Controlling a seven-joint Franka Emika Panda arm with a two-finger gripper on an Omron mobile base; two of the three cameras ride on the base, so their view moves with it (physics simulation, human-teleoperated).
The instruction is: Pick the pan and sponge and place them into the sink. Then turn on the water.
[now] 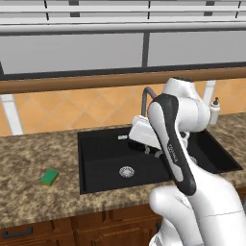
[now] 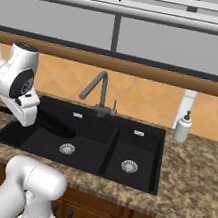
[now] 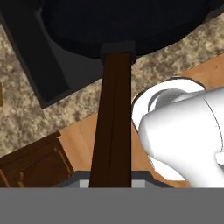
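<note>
While the hand (image 3: 111, 177), shut on the pan (image 3: 127, 22) by its wooden handle, hangs over the sink (image 2: 135, 174), lower gently before release.

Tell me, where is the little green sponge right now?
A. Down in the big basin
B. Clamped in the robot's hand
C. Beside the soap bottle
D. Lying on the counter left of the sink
D: the sponge lies on the speckled counter, to the left of the sink, apart from its edge.

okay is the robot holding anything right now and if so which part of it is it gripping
Yes. The tool is shut on the pan, gripping it by its brown wooden handle, with the pan over the sink.
</note>
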